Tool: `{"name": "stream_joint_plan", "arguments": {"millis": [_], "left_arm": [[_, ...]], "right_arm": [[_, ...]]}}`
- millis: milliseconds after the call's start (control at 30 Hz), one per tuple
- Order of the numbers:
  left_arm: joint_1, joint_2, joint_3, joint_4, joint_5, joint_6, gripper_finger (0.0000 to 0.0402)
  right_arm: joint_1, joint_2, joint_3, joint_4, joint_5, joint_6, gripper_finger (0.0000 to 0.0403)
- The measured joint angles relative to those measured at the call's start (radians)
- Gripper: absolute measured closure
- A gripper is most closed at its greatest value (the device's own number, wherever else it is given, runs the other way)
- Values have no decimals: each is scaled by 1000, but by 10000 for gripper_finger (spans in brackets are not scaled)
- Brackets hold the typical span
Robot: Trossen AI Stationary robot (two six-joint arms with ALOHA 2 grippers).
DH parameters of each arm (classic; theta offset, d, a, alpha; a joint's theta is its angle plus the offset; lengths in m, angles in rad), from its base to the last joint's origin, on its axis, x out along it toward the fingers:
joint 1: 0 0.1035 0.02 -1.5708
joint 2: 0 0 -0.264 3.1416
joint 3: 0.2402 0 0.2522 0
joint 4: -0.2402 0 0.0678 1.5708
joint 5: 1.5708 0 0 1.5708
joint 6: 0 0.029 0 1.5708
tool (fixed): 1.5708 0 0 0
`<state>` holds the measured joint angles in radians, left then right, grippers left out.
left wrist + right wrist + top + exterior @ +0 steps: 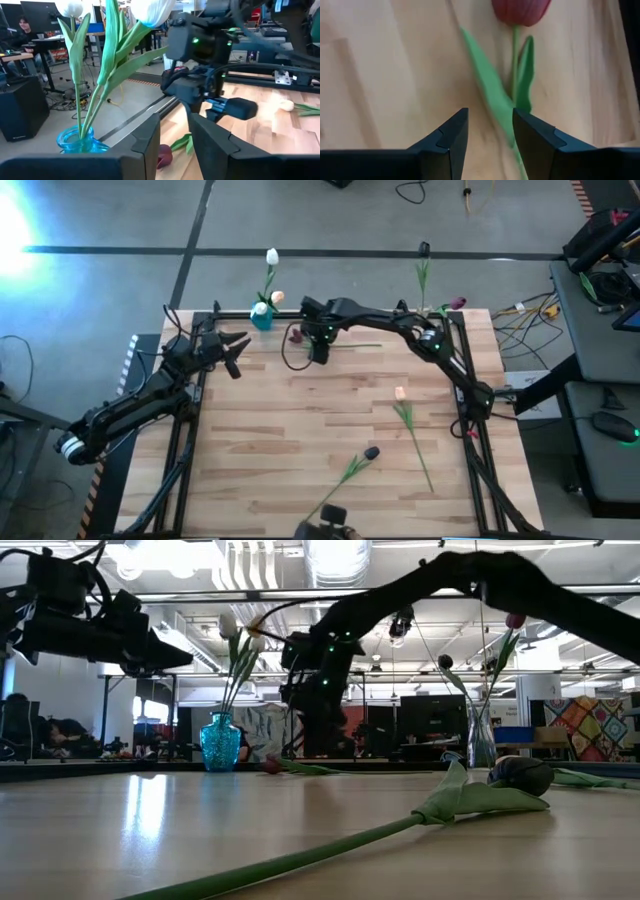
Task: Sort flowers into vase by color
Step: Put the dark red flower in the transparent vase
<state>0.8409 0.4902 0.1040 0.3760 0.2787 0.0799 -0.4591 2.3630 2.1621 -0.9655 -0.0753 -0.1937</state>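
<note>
A dark red tulip (pixel 297 335) lies flat on the table near the far edge, with its stem (pixel 360 345) running toward the right. In the right wrist view its head (pixel 521 10) and leaves (pixel 492 95) show just ahead of the fingers. My right gripper (pixel 488 135) (pixel 318 355) hangs open above that stem, pointing down. My left gripper (pixel 235 350) (pixel 175 137) is open and waits at the far left, level with the blue vase (pixel 262 315). This vase holds white tulips (pixel 150 10) and a peach one (pixel 277 298).
A clear vase (pixel 480 735) at the far right holds a purple tulip (pixel 458 303) and a black one (pixel 424 248). A peach tulip (pixel 400 393) lies right of centre on the table. A dark tulip (pixel 371 452) (pixel 520 775) lies near the near edge.
</note>
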Motion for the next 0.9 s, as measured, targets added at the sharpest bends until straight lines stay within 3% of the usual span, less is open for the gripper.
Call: {"name": "stream_joint_plan", "arguments": {"millis": [233, 500, 633, 767, 900], "left_arm": [[0, -1, 0, 1, 0, 0, 314], [0, -1, 0, 1, 0, 0, 314], [0, -1, -1, 1, 0, 0, 314], [0, -1, -1, 1, 1, 0, 314], [0, -1, -1, 1, 1, 0, 314]], "right_arm": [[-21, 117, 165, -109, 26, -4, 257], [-34, 161, 186, -133, 18, 10, 274], [-37, 161, 186, -139, 19, 8, 311], [-37, 159, 188, -153, 24, -16, 374], [-37, 139, 184, -160, 27, -17, 386]]}}
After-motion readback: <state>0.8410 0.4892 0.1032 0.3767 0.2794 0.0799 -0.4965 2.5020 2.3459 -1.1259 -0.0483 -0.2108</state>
